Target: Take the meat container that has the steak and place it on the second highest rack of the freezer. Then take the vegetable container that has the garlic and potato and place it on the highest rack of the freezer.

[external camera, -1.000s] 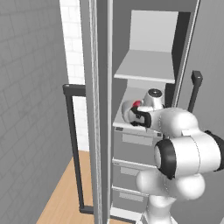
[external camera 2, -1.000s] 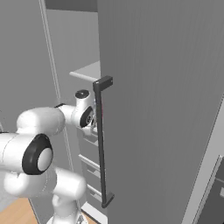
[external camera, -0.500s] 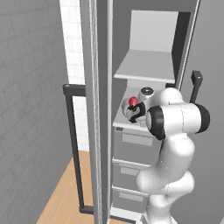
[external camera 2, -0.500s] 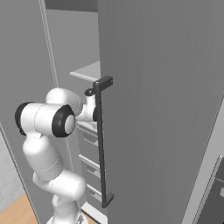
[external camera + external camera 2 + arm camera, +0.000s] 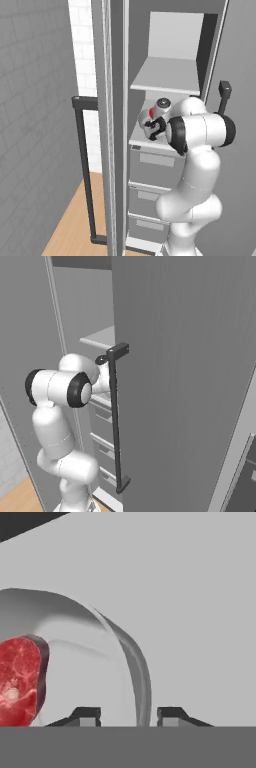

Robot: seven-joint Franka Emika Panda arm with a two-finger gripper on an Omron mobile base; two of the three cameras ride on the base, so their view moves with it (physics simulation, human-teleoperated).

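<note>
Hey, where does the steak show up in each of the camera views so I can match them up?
Left base view: the steak is a small red patch just above the gripper, on the freezer's lower shelf.
Right base view: I cannot make it out; the door and arm cover that spot.
Hand view: lower left, lying in the meat container.
Shared landmark: the dark door handle.

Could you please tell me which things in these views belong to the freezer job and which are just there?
Job: steak; its meat container; freezer; highest rack; claw.
Just there: freezer door handle; wood floor; tiled wall.
</note>
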